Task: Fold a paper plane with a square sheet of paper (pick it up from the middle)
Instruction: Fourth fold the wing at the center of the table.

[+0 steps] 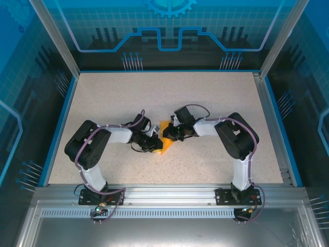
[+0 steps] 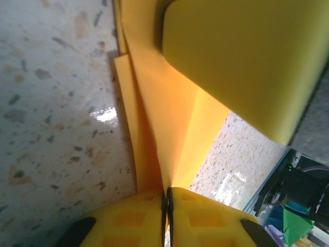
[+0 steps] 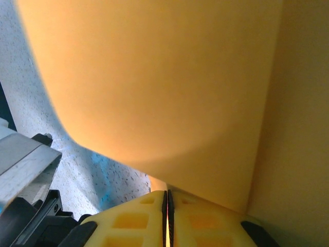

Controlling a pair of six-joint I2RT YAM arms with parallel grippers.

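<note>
Left end effector (image 2: 167, 206) and right end effector (image 3: 167, 206), each clamped on square sheet of paper (image 2: 157, 118), part-folded, held between them over worktop (image 1: 216, 103); step judged mid-fold, next move needing a firmly pressed crease.

Matt orange paper (image 2: 159, 108) (smooth), glossy speckled tabletop (image 2: 51, 128)

- The top camera looks down from above and behind the table's (image 1: 103, 98) near edge, taking in every edge.
- The left wrist camera looks past the left gripper (image 2: 167, 193), very close to the orange paper (image 2: 154, 118).
- The right wrist camera, past the right gripper (image 3: 166, 194), sits closer; all three share that paper.
</note>
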